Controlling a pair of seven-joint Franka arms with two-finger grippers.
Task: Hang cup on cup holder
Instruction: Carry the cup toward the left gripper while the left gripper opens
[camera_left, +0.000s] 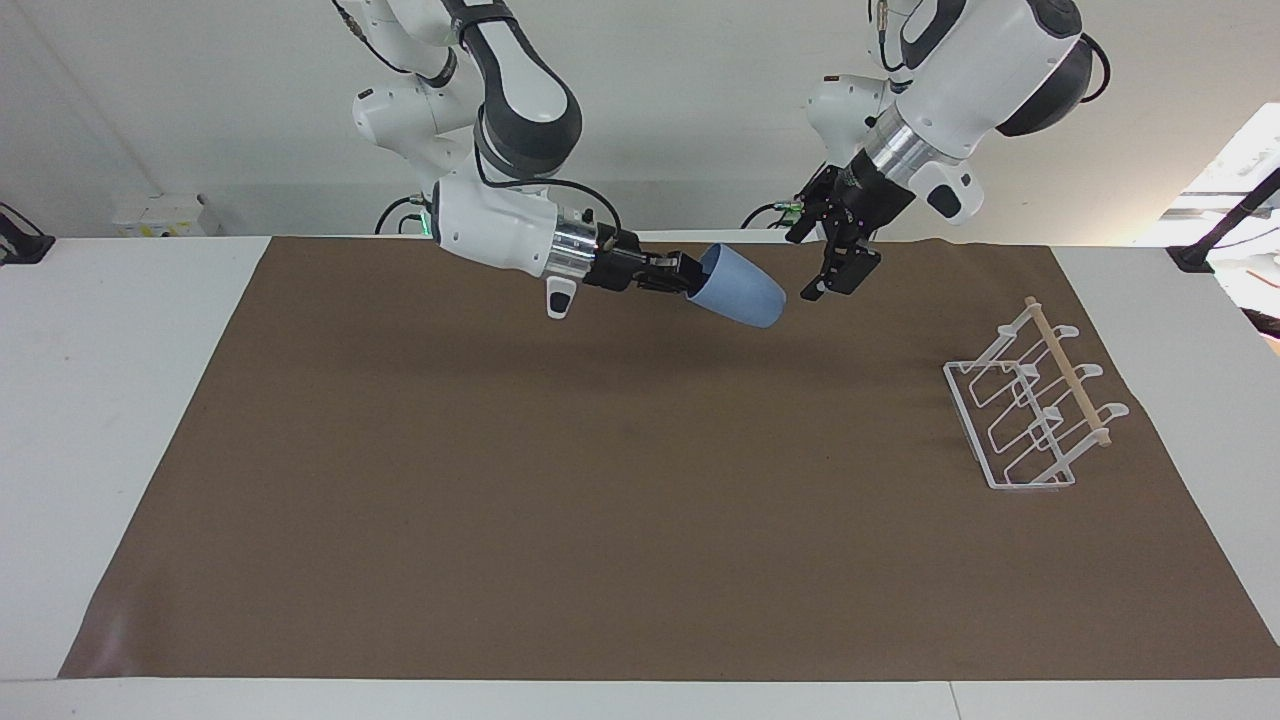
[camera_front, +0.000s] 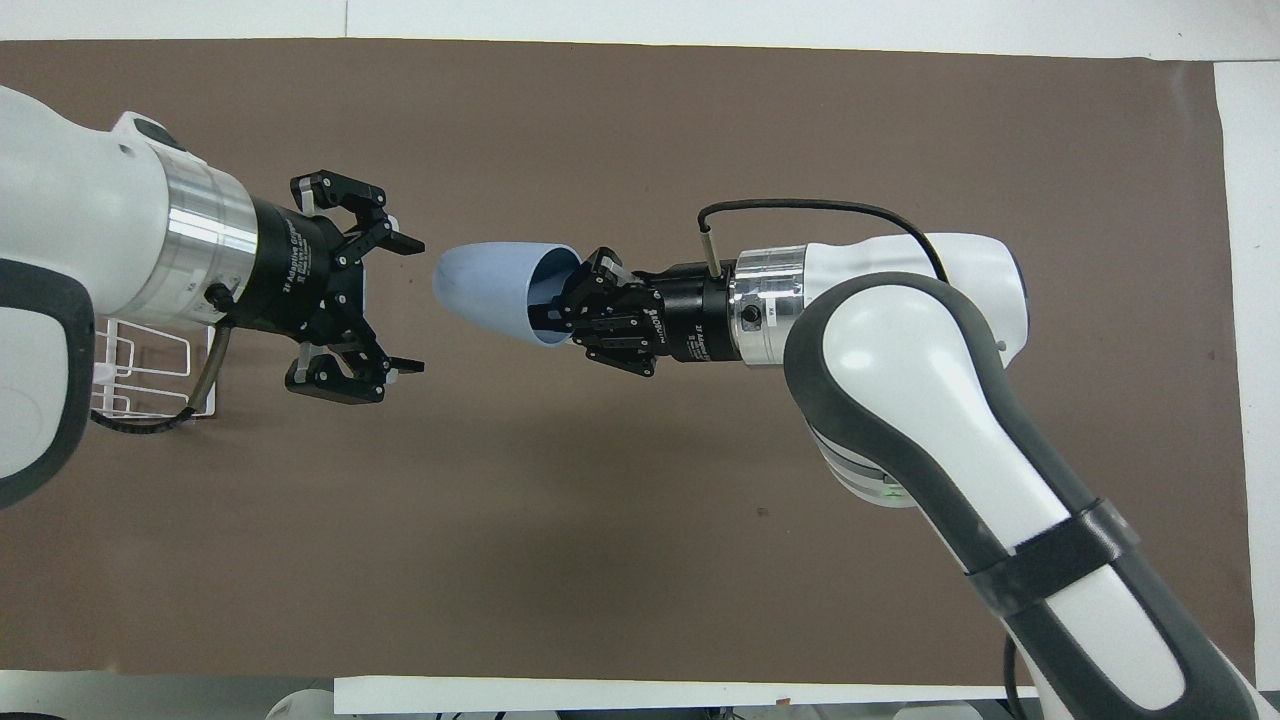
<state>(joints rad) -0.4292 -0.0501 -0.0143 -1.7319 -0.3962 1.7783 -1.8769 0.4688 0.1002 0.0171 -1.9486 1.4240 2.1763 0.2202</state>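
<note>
The light-blue cup hangs in the air over the middle of the brown mat, lying almost level. My right gripper is shut on its rim, one finger inside the mouth; it shows in the overhead view with the cup. The cup's base points at my left gripper, which is open, empty and a short gap away, also in the overhead view. The white wire cup holder with its wooden rod stands empty toward the left arm's end; from above the cup holder is mostly hidden under the left arm.
A brown mat covers most of the white table. Both arms reach over the middle of the mat.
</note>
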